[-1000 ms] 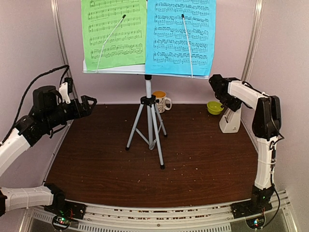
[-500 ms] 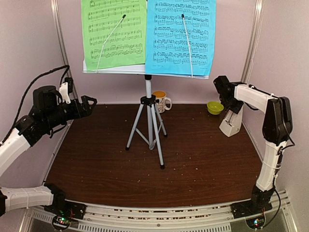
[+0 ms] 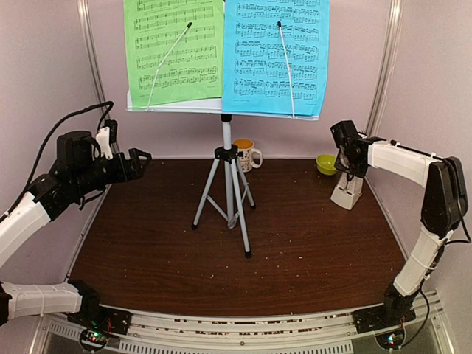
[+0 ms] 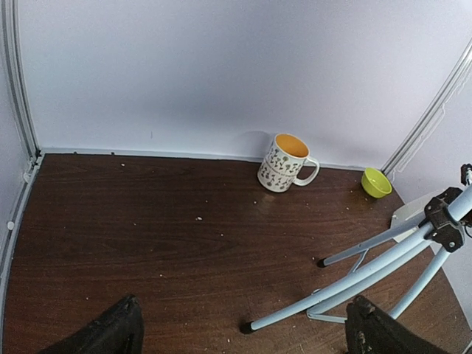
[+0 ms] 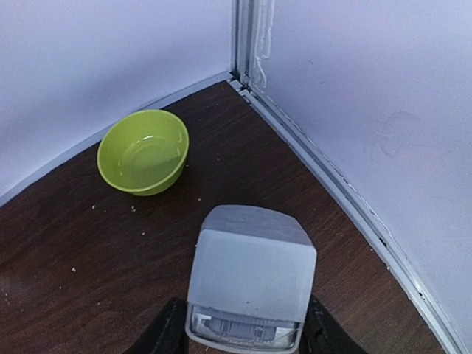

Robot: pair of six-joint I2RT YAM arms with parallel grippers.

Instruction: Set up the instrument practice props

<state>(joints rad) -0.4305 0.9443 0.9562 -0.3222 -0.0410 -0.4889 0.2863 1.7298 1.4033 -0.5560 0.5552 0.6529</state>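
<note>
- RIGHT CORNER: The white metronome (image 5: 251, 276) sits at the far right of the bench (image 3: 295, 251), close to the side wall (image 5: 383, 110). The right claw (image 5: 242, 333) comes down over it from above, its dark fingers (image 5: 166, 332) pressed to two opposite sides in a pinch. Whether the base is clear of the bench cannot be told.
- SLIP: The body narrows toward the top and its cover looks smooth. A light squeeze could let it slide out of the claw or twist on the way and drop onto the bench.
- BOWL: The small green bowl (image 5: 144, 151) lies just beyond the metronome, toward the back wall. A swing in that direction would knock it.
- STAND: The likely route runs toward the music stand (image 3: 225, 109), whose tripod legs (image 3: 230, 195) splay across the middle of the bench. A clipped leg could rock the stand and shake the green sheet (image 3: 173, 51) and blue sheet (image 3: 274, 55) loose.
- MUG: The patterned mug (image 3: 247, 153) sits behind the tripod, one more thing to steer round.
- FAR LEFT: The left claw (image 3: 138, 157) hovers spread wide, holding nothing and well apart from the props. No danger looks likely there.
</note>
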